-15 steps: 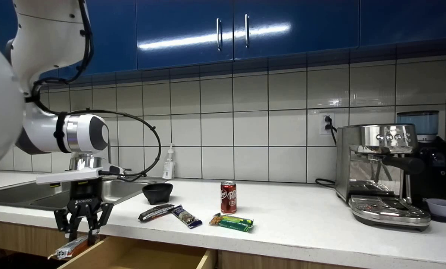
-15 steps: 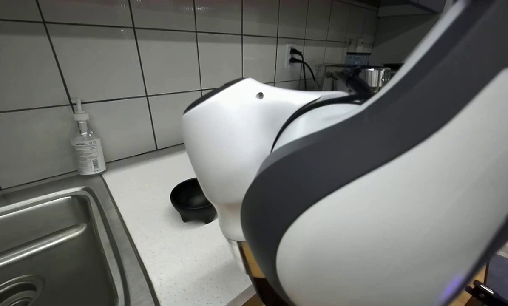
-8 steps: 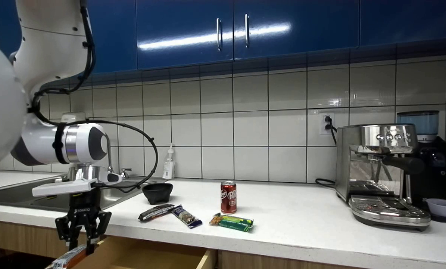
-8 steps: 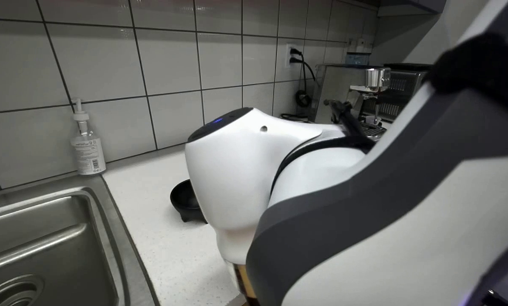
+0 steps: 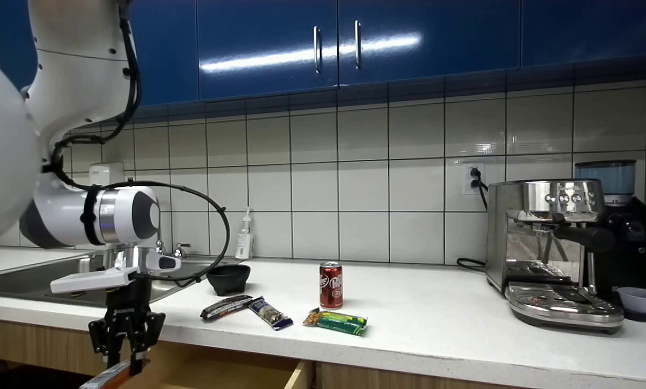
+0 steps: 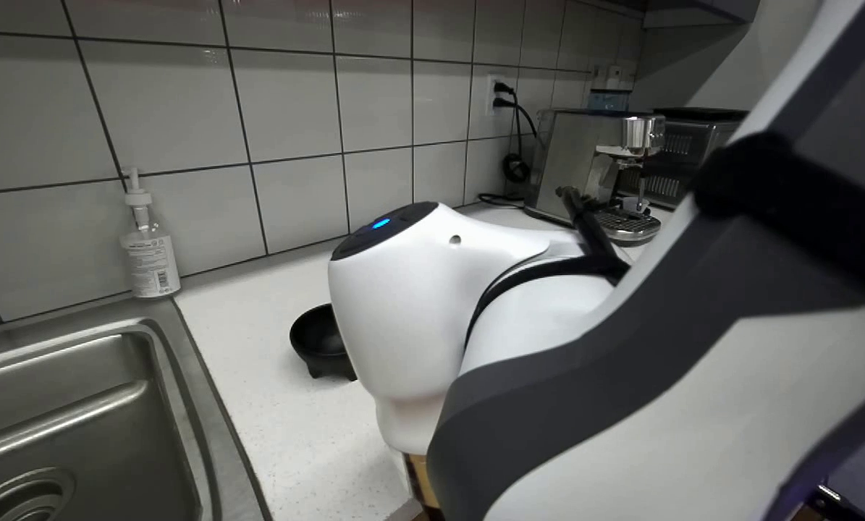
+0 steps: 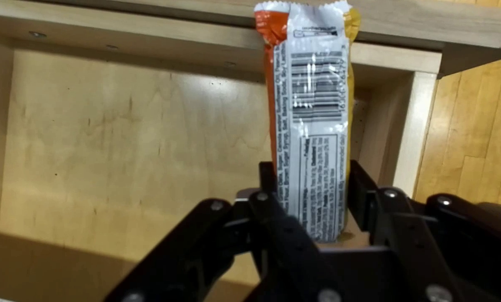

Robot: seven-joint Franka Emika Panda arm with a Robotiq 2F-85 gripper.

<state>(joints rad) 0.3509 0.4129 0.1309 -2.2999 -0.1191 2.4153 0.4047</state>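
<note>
Gripper (image 5: 123, 363) has sunk lower before the counter (image 5: 436, 302), jaws clamped on the wrapped bar (image 7: 317, 105); bar now hangs nearer the open drawer (image 7: 128, 134), over its front corner by one side wall (image 7: 411, 138).

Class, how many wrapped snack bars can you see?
4: an orange bar gripped by the hand; on the counter, a dark bar and a blue bar near the bowl, a green bar near the can. More may be hidden.
</note>
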